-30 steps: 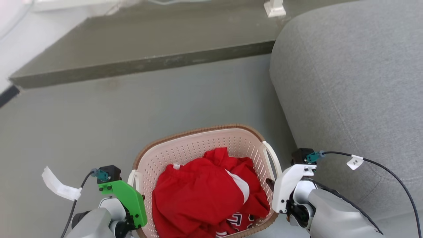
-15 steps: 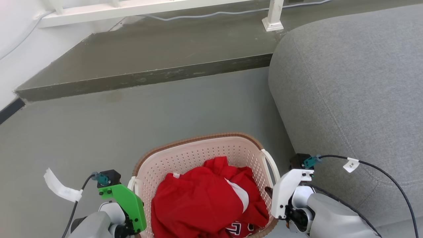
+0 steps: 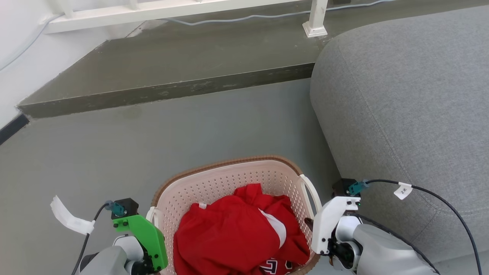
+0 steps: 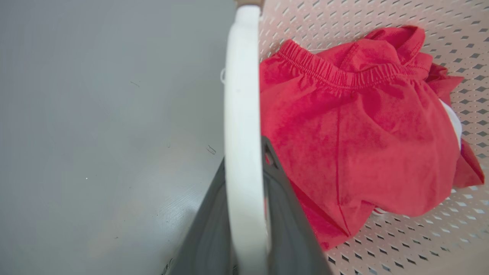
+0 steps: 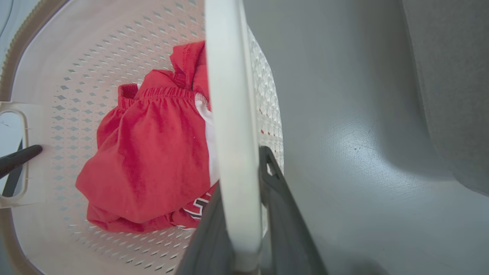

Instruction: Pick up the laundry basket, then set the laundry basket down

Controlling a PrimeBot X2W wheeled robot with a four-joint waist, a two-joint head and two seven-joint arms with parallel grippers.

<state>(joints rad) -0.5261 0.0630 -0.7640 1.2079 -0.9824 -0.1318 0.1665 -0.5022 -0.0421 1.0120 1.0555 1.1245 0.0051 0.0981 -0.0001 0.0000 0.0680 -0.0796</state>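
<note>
The laundry basket (image 3: pixel 225 163), cream with perforated walls and a brown rim, sits between my arms at the bottom of the head view. Red clothes (image 3: pixel 229 236) fill it. My left gripper (image 4: pixel 244 217) is shut on the basket's white left handle (image 4: pixel 240 114); its green mount (image 3: pixel 143 236) shows beside the basket. On the other side, my right gripper (image 5: pixel 244 214) is shut on the white right handle (image 5: pixel 229 95), under a white mount (image 3: pixel 330 221). One left finger (image 5: pixel 19 158) pokes through the far handle loop. Whether the basket touches the floor I cannot tell.
A grey sofa (image 3: pixel 401 95) stands close on the right, almost against my right arm. Ahead, a dark raised step (image 3: pixel 172 89) crosses the floor, with a white railing post (image 3: pixel 315 23) and a cable on it. Open grey floor (image 3: pixel 114 152) lies ahead and left.
The head camera tilted, so the step dropped in the picture. The basket and both grippers slid slightly down toward the bottom edge. Both grips on the handles are unchanged.
</note>
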